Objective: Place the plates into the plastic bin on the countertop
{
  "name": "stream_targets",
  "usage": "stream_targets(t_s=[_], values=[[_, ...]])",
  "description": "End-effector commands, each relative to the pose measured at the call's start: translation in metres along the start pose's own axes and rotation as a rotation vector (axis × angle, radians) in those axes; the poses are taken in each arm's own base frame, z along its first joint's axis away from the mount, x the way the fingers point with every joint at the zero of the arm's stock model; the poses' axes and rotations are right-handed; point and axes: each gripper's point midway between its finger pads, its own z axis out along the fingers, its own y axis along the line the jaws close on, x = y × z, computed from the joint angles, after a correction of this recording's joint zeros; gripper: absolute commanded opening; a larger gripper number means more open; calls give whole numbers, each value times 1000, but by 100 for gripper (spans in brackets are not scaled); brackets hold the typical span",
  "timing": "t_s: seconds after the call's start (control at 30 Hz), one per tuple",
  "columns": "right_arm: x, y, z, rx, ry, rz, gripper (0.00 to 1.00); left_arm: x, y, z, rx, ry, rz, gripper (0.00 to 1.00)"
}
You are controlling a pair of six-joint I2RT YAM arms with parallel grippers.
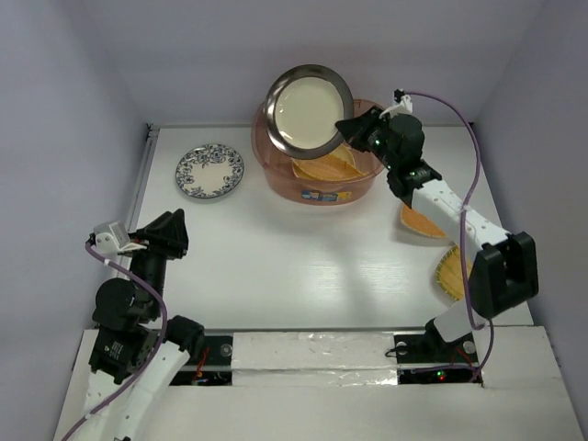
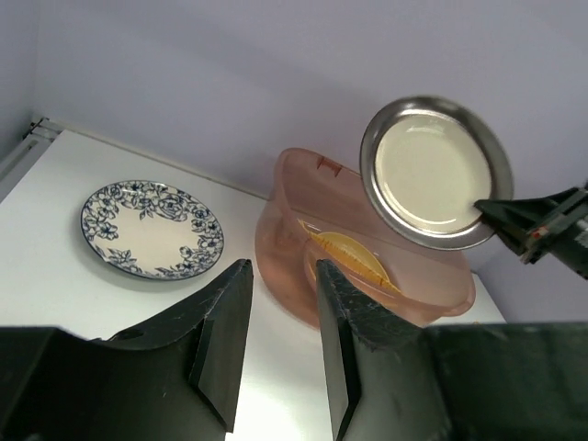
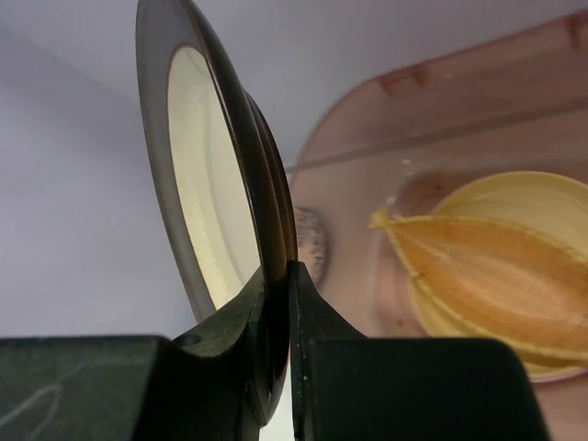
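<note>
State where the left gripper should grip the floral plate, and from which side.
Probably the near rim of the floral plate, coming low from the front with the left gripper. It lies flat on the countertop, so only the thin edge can be pinched.

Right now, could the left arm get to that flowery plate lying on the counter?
Probably yes. The floral plate lies flat on open countertop ahead of the left gripper, which is open and empty, with nothing between them. The right gripper is away over the plastic bin, holding the metal-rimmed plate.

Plate (image 1: 323, 168) over bin (image 1: 274, 176) — another plate (image 1: 210, 171) left
</note>
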Motion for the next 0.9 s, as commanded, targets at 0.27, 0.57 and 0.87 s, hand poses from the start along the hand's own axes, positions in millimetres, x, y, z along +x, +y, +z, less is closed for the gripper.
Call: stream_targets(t_s=[0.27,0.57,0.87], values=[[-21,-46,61,4,73,54,0,-9,-10,1,43,-27,-17,33],[3,-105,70,198,126,23,3,-6,-10,4,43,-16,-6,35],[17,-144,66,350,181,-62,62,-5,-11,6,44,-11,-1,35]])
